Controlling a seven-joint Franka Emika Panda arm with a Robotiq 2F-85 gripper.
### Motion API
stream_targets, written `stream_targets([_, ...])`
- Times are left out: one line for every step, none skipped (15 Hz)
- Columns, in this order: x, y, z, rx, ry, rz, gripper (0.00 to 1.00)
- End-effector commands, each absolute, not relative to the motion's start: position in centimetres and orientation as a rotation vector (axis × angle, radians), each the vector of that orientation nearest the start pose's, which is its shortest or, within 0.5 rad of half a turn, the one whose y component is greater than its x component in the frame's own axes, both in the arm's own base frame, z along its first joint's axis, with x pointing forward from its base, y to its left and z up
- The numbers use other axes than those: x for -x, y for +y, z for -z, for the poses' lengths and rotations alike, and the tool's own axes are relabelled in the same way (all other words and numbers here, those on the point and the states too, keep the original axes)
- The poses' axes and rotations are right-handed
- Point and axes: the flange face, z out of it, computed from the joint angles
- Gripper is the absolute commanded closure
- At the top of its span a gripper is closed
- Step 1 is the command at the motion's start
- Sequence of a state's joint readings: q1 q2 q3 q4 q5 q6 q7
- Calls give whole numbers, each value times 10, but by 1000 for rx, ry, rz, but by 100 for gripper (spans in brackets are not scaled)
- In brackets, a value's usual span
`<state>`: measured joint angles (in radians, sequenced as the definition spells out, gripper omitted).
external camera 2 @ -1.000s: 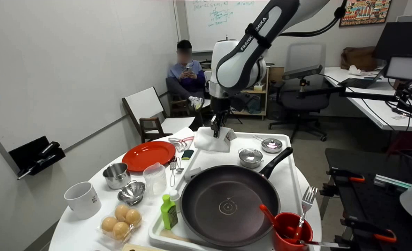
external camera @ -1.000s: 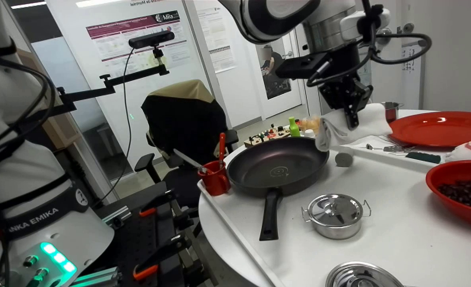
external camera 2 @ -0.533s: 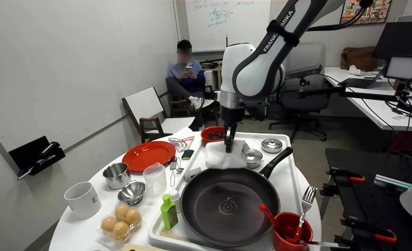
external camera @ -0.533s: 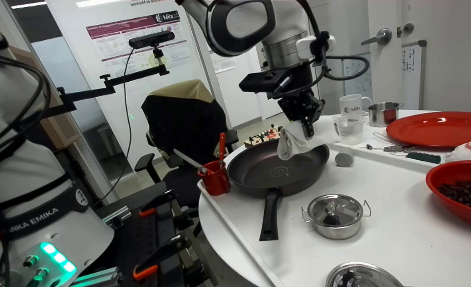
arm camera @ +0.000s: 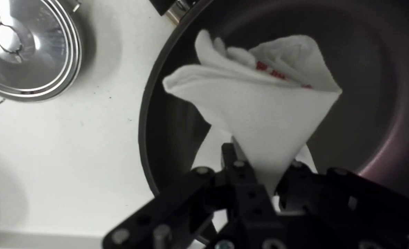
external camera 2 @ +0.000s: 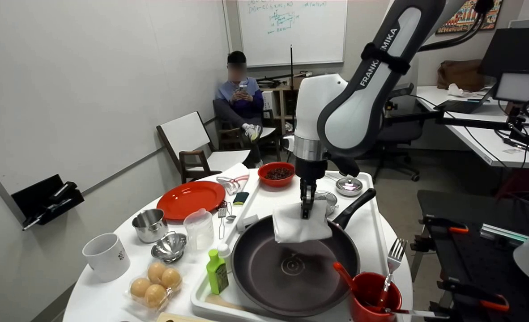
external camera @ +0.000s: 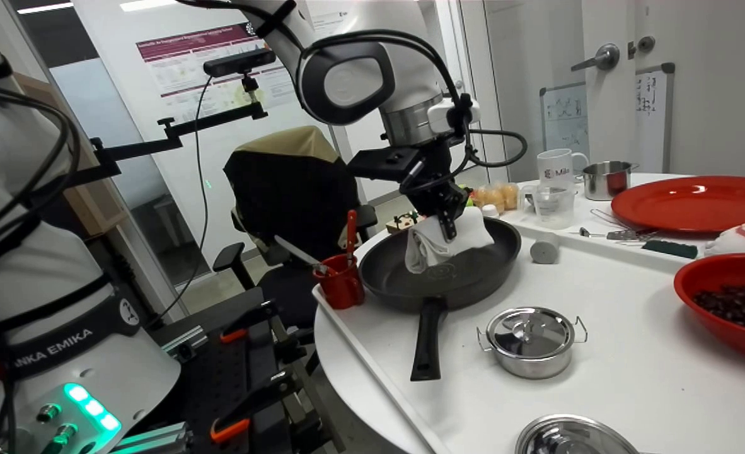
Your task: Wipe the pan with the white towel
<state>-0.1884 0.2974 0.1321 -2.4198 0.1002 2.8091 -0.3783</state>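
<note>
Since gripper [external camera 2: 306,215] moved — towel [external camera 2: 291,226] hangs over pan [external camera 2: 291,278].

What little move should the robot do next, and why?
Probably lower the towel gently toward the bottom of the pan: the gripper has it pinched, and the towel's loose folds hang over the pan. I can't tell whether a corner touches, so slowly seems best.

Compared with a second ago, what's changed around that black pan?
The black two-fingered gripper, clamped on the folded white cloth towel, has carried it nearer in an exterior view, from beyond the large round black frying pan to over it. Nothing was grabbed or released. The pan, the small lidded steel pot and the red mug stayed put.
</note>
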Motion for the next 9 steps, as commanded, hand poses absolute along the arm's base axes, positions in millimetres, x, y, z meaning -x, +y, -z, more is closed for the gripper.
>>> stream_targets([-501, -31, -194, 3068, -332, 169, 83])
stream_targets([-501, -32, -190, 3069, -326, 170, 83])
stream_targets([-500, -33, -185, 3071, -321, 169, 83])
stream_targets([-500, -34, -183, 3071, -318, 168, 83])
stream_targets([-500, -34, -181, 3071, -317, 168, 83])
stream_targets([-500, -34, -181, 3071, -316, 168, 83])
stream_targets([-500, -34, -181, 3072, -317, 169, 83])
stream_targets([-501, -34, -181, 3072, -317, 170, 83])
stream_targets([-501, -34, -181, 3072, -317, 170, 92])
